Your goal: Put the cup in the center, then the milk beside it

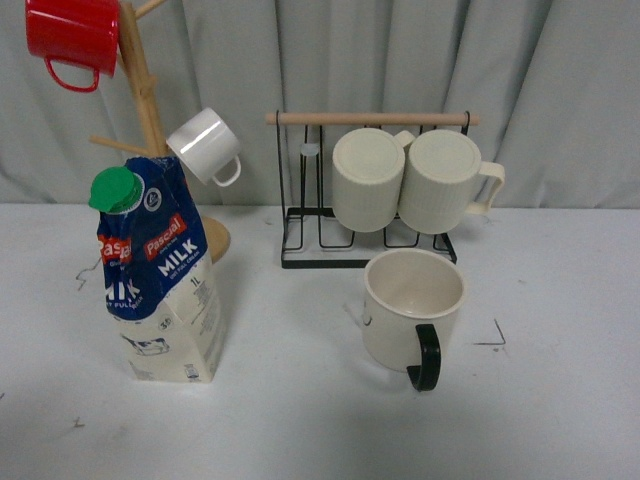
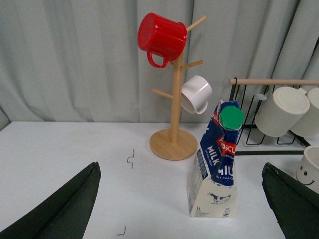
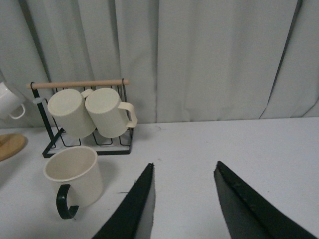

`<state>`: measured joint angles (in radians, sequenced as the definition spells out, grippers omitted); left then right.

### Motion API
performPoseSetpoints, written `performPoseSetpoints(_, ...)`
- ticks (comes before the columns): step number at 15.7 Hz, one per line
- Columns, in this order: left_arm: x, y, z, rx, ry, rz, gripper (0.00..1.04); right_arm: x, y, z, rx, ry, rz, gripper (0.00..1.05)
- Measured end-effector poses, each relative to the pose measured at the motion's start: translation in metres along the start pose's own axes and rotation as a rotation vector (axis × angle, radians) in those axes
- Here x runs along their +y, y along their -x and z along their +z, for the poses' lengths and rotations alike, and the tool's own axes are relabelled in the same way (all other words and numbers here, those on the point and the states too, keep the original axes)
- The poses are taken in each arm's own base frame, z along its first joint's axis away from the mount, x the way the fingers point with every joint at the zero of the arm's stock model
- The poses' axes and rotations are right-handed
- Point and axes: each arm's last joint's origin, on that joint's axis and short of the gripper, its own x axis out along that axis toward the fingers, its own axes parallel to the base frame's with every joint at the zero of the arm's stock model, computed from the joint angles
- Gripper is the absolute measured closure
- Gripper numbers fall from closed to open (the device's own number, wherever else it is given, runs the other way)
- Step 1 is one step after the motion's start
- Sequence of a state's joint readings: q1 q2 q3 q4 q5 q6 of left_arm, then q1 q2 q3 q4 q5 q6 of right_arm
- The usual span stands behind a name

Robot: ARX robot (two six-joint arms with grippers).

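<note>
The cup (image 1: 413, 310), cream with a black handle turned toward the front, stands upright on the table just in front of the wire rack. It also shows in the right wrist view (image 3: 75, 174), and its smiley face shows at the edge of the left wrist view (image 2: 310, 167). The milk (image 1: 160, 280) stands upright to the cup's left, green cap on top (image 2: 217, 169). The center (image 1: 290, 340) is pale tabletop between small black corner marks, with cup and milk toward its sides. My left gripper (image 2: 181, 168) is open wide, the milk ahead of it. My right gripper (image 3: 184, 164) is open over bare table, right of the cup.
A wooden mug tree (image 1: 150, 110) with a red mug (image 1: 72, 35) and a small white cup (image 1: 207, 145) stands behind the milk. A black wire rack (image 1: 300, 225) holds two ribbed cream mugs (image 1: 405, 180). Grey curtain closes the back.
</note>
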<state>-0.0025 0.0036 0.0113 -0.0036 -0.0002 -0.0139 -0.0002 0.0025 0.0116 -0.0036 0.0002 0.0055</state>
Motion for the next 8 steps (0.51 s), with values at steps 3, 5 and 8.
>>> performPoseSetpoints(3, 0.000, 0.000, 0.000, 0.000, 0.000, 0.000, 0.07, 0.000, 0.000, 0.000, 0.000, 0.000, 0.000, 0.52)
performPoseSetpoints(5, 0.000, 0.000, -0.001, 0.013, 0.001, 0.003, 0.07, 0.000, 0.000, 0.000, 0.000, 0.000, 0.000, 0.23)
performPoseSetpoints(8, -0.007, -0.026, 0.029, 0.217, 0.006, 0.060, 0.07, 0.000, 0.000, 0.000, 0.000, 0.000, 0.000, 0.07)
